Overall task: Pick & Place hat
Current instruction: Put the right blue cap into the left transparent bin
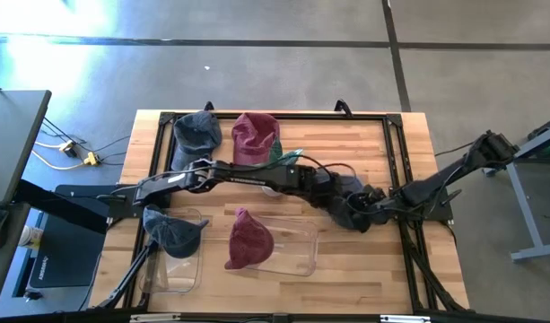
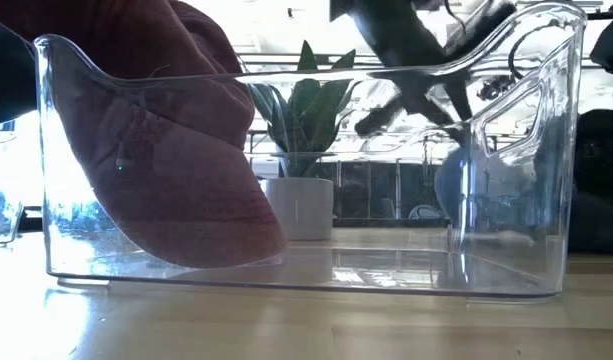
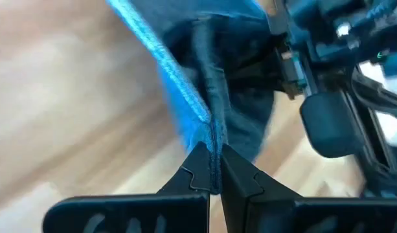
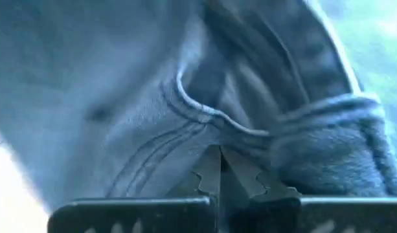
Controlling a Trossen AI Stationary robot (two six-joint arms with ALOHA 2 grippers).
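A dark navy hat [image 1: 353,212] sits right of the table's centre, between my two grippers. My left gripper [image 1: 343,199] reaches it from the table's left and is shut on it [image 3: 213,169]. My right gripper [image 1: 375,213] comes from the right and is also shut on it [image 4: 219,169]. In the low view dark arm shapes [image 2: 406,50] show behind the clear bin. Another navy hat [image 1: 196,131] and a maroon hat [image 1: 255,136] lie at the far edge. A blue hat [image 1: 172,233] and a maroon hat [image 1: 248,242] lie in clear bins. My left gripper pinches a thin stitched edge of the navy hat [image 3: 212,139] between its two fingers [image 3: 195,173]. The edge runs straight away from the fingertips, and the hat's body spreads beyond it. Whether the hat rests on the table I cannot tell. My right gripper pinches a fold of the hat's fabric [image 4: 214,139] just below a stitched seam, between its two fingers [image 4: 204,171]. The cloth bunches and fills the view. It comes in from the table's right side.
A large clear bin [image 1: 303,244] stands near the front centre, and its wall [image 2: 506,150] fills the low view. A smaller clear bin [image 1: 187,269] stands at the front left. A potted plant [image 2: 301,110] shows beyond. A black frame [image 1: 396,135] rims the table.
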